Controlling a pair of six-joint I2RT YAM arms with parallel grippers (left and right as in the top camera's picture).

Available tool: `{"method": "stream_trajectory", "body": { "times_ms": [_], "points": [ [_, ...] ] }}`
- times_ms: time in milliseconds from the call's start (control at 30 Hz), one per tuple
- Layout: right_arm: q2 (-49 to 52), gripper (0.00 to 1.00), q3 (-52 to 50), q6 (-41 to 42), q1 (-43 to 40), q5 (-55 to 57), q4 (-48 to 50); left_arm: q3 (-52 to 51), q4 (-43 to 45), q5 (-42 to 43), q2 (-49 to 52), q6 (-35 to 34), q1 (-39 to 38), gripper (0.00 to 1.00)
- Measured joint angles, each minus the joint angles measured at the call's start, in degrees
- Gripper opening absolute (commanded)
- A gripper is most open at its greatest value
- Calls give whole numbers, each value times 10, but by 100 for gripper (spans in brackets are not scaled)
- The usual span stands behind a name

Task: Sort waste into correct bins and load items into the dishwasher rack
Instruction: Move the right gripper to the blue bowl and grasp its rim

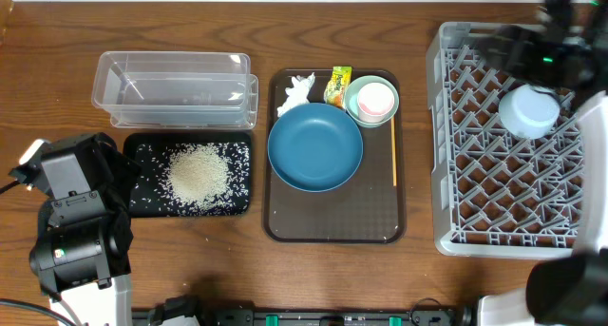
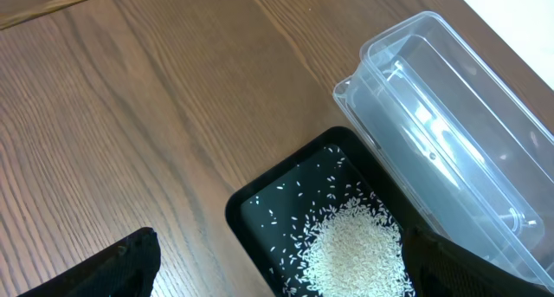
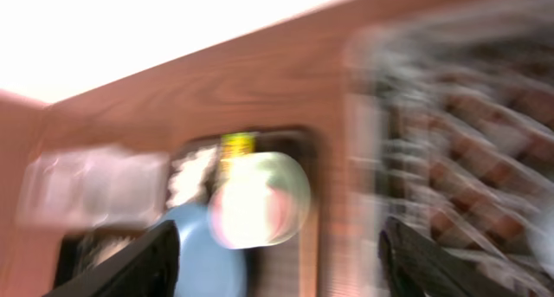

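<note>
The left gripper (image 2: 279, 275) has its two dark, matte fingers (image 2: 121, 267) spread wide with nothing between them, above the near end of the shallow black tray (image 2: 247, 212). On its glossy floor the white rice grains (image 2: 351, 245) lie in a low, granular heap with loose grains scattered round it. Just beside the tray's far edge stands the clear tub (image 2: 450, 132), a thin-walled rectangular box with rounded corners and a stepped rim, on the wood-grained table (image 2: 130, 115). The right gripper (image 3: 277, 258) shows only in a blurred wrist view, its dark fingers (image 3: 130, 262) apart and holding nothing. Beyond them sits the round mint-white bowl (image 3: 290, 189) with the pink cup (image 3: 247, 215) inside it, the yellow-green snack wrapper (image 3: 235, 145) just behind, the smooth dark-blue bowl (image 3: 186, 245) alongside, and the grey lattice of the dishwasher rack (image 3: 467, 115) to the right. From overhead, the crumpled tissue (image 1: 296, 93) lies by the wrapper on the brown serving tray (image 1: 332, 217), and a pale light-blue bowl (image 1: 529, 112) sits in the rack's far part beneath the right arm.
</note>
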Motion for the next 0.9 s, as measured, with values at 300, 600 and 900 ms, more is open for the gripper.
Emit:
{"method": "stream_trajectory", "body": {
  "times_ms": [300,600,900],
  "points": [
    [50,80,4,-19,297,83,-4,0,0,0,0,0,0,91],
    [176,81,3,-23,515,223,-7,0,0,0,0,0,0,91],
    [243,67,2,-30,600,319,-11,0,0,0,0,0,0,91]
  ]
}}
